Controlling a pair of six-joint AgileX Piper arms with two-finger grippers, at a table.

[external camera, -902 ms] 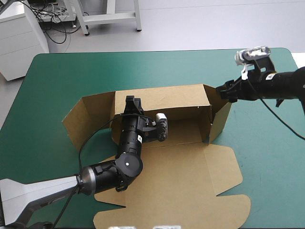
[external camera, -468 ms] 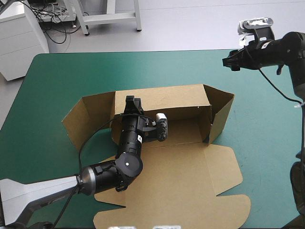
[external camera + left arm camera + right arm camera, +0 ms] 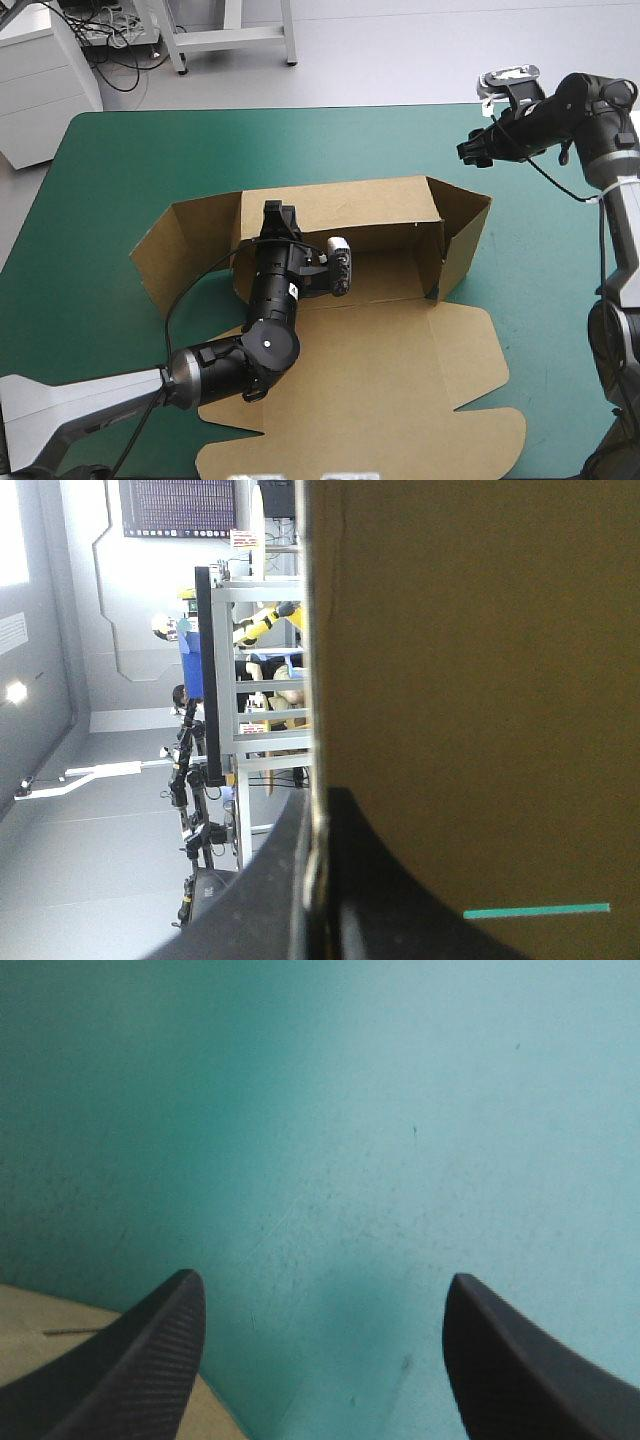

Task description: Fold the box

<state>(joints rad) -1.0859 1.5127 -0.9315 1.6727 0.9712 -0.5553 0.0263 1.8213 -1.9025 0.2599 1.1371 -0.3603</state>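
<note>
Box (image 3: 400, 350), a brown cut sheet of corrugated board, half raised, lies mid-table on the teal-green table cover (image 3: 150, 150).

Hidden or unclear:
- The left arm (image 3: 265, 345) lies across the box's left half and covers the floor and the inner wall there.
- High view: the left gripper (image 3: 277, 213) is at the top edge of the back wall, and its fingertips show beyond the wrist.
- Left wrist view: board (image 3: 480, 680) fills most of the frame, so which panel it is cannot be told from this view alone.
- Right wrist view: only a corner of board (image 3: 40, 1325) shows, beside one finger.

Orientation:
- The long axis runs left to right, along the upright back wall, parallel to the table's far edge.
- End flaps splay outward at both ends of that wall.
- The open side faces the near edge, and the lid panel lies flat toward it.

Grippers:
- Left gripper (image 3: 318, 798): broad black fingers (image 3: 260, 900) pinched together on the board edge, with the sheet between them.
- Right gripper (image 3: 468, 152): near the table's far right corner and apart from the box.
- Right gripper (image 3: 320, 1280) in its own view: fingers (image 3: 150, 1360) spread wide, nothing between them, bare cover (image 3: 350, 1110) ahead
</note>
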